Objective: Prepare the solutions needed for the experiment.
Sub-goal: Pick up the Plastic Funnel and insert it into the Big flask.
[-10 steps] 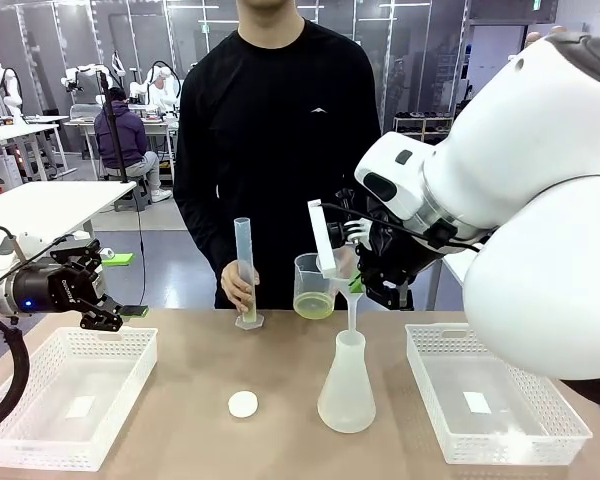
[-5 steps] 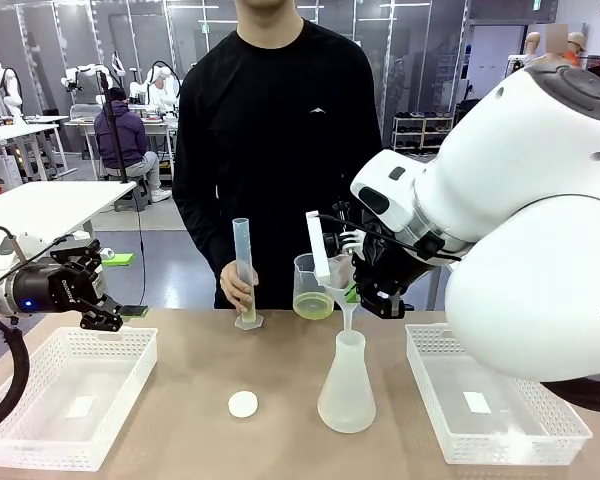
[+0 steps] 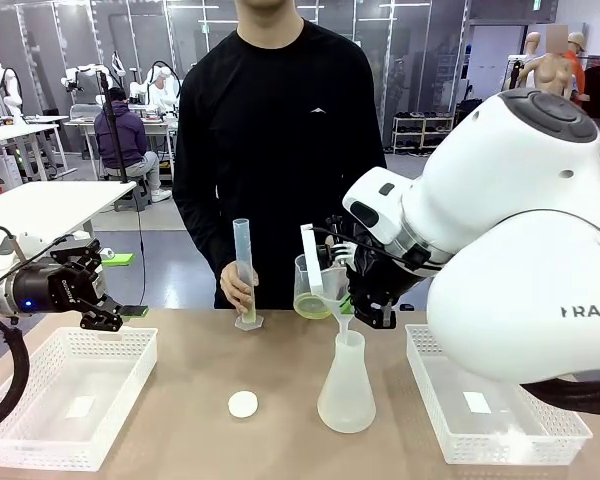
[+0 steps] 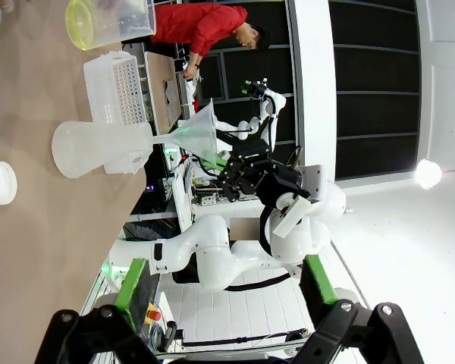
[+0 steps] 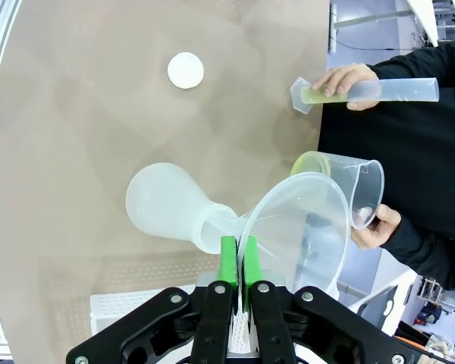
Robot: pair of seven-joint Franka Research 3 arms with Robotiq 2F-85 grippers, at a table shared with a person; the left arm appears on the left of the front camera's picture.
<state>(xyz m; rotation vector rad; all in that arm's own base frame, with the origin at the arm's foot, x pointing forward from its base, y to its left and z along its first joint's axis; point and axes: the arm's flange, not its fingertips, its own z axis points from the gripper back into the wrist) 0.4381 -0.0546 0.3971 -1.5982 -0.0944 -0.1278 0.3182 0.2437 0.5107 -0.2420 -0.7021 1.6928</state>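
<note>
The right gripper [image 3: 354,300] pinches a funnel [image 3: 336,303] being lowered into the flask [image 3: 346,390], with a beaker [image 3: 306,272] of solution [image 3: 311,306] just behind the flask and a cylinder [image 3: 243,260] behind-left.

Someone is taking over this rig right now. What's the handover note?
Left gripper: open, empty, above the left basket.
Right gripper: shut on the funnel rim; stem sits in the flask mouth.
Person: one hand steadies the cylinder on the table; other hand holds the beaker beside the funnel. Both vessels hold yellow-green solution.
Under way: lowering the funnel into place.
Left: pouring solution through the funnel; the flask looks empty.
</note>
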